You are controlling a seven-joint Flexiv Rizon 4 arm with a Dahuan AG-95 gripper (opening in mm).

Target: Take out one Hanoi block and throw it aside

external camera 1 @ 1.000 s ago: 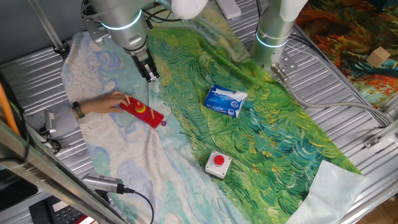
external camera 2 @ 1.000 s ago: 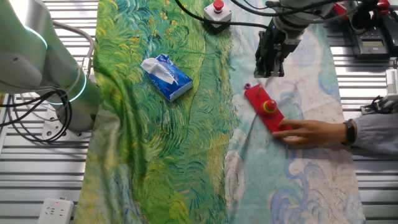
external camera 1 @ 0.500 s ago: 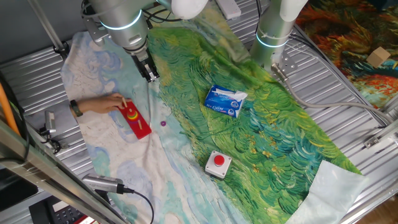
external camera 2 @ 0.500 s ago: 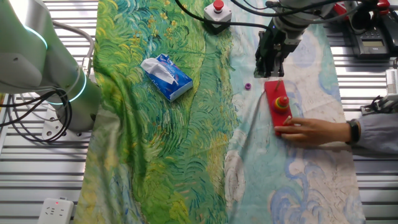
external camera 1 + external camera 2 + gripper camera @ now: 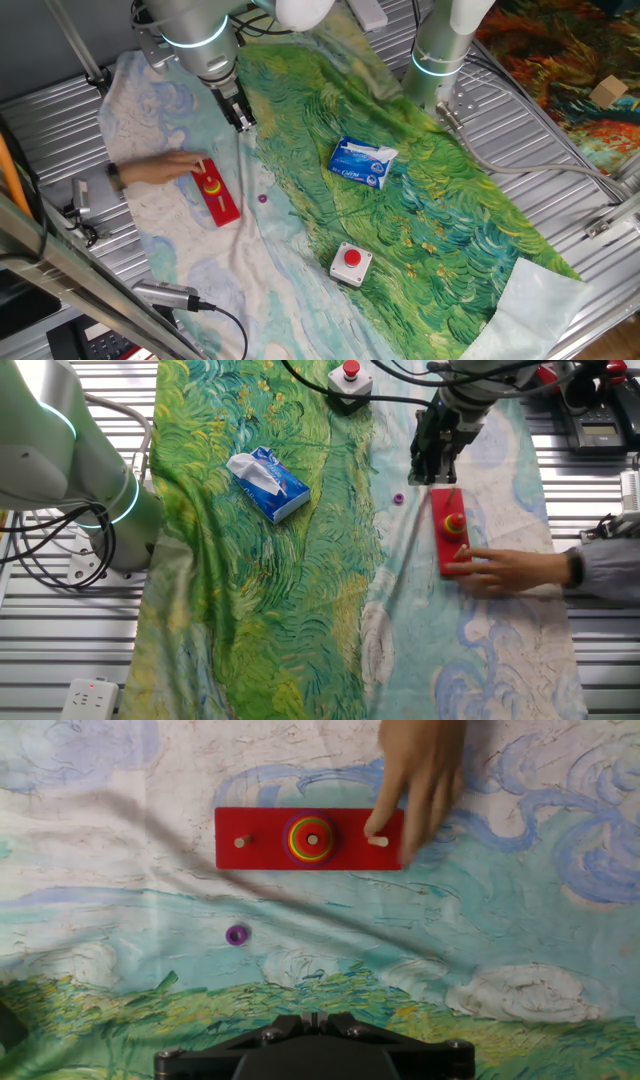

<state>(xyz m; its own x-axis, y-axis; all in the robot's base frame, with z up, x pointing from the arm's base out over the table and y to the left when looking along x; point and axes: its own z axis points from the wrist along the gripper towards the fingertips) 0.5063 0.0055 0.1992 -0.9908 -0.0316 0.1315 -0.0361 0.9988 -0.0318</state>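
The gripper point(image 5: 436, 468) hangs above the cloth; the jaws are closed. The red Hanoi block point(image 5: 312, 838) tops the centre-peg stack on the base board point(image 5: 262, 858), ahead of the jaws. A person's hand point(image 5: 420, 775) touches the board's end — wait for it to clear, then descend centred on the peg and grip only the top disc.

person's hand point(image 5: 420, 775) over base board point(image 5: 262, 857) end
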